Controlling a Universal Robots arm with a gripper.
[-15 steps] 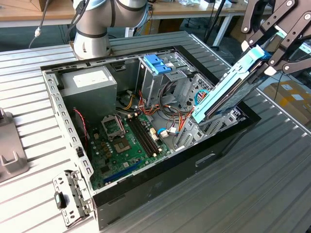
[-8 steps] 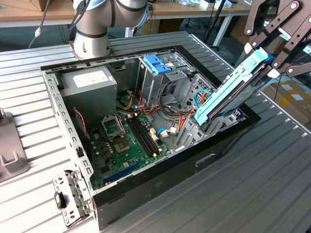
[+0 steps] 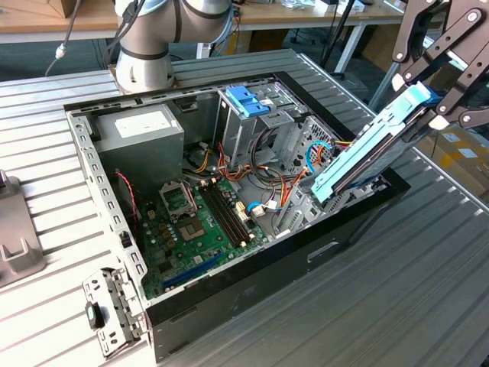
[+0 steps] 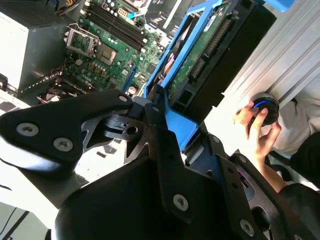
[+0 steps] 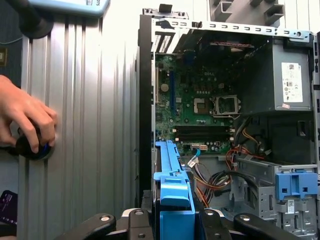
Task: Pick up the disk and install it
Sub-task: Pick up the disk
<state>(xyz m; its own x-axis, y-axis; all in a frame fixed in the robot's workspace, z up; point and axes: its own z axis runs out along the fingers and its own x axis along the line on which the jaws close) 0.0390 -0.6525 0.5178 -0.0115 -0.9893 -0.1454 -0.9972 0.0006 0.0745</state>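
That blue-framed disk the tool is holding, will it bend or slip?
Probably stiff: the disk looks straight though the tool grips only its upper end. Its smooth plastic frame might slip, held tilted like this.

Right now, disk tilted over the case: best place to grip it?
Take the disk by its raised end, from above: its lower end dips into the case, and it is thin, so pinching across the flat faces suits. The end effector is shut there.

I see my tool (image 3: 419, 101) raised at the exterior view's right, jaws clamped across one end of the tilted disk (image 3: 359, 157).
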